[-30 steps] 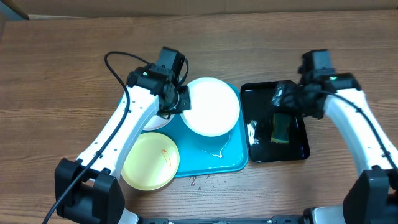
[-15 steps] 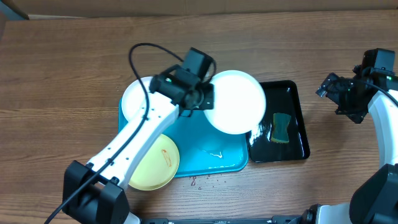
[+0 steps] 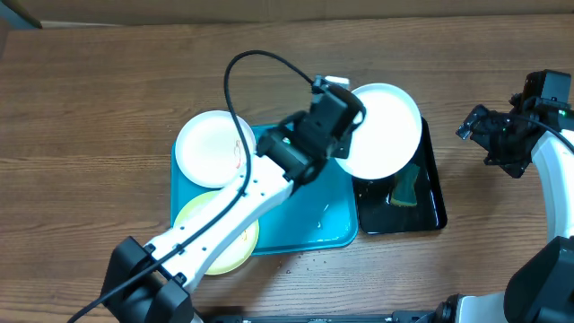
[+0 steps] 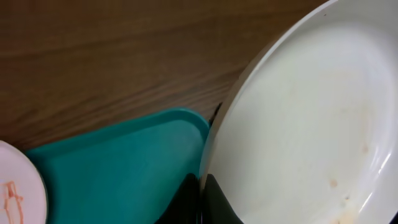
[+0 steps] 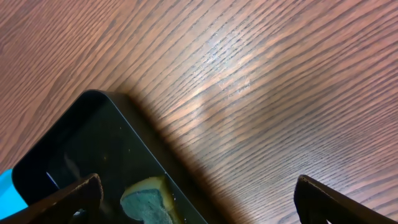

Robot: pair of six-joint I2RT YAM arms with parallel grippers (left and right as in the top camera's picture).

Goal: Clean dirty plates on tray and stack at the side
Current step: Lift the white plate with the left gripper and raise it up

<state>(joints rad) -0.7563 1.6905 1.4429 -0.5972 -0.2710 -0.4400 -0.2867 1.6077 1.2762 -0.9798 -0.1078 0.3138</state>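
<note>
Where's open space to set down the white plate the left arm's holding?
Bare wood left of the blue tray and between black tray and right gripper; the blue tray's right half. Crowded: its left side with a smeared white plate and yellow-green plate, and the black tray's sponge.

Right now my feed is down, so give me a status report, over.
Left hand shut on white plate, above black tray. Right hand open, empty. Sponge lies in that tray.

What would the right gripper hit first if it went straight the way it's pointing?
Probably bare table, just past the black tray's corner. The open right gripper points at wood, though depth is hard to judge.
</note>
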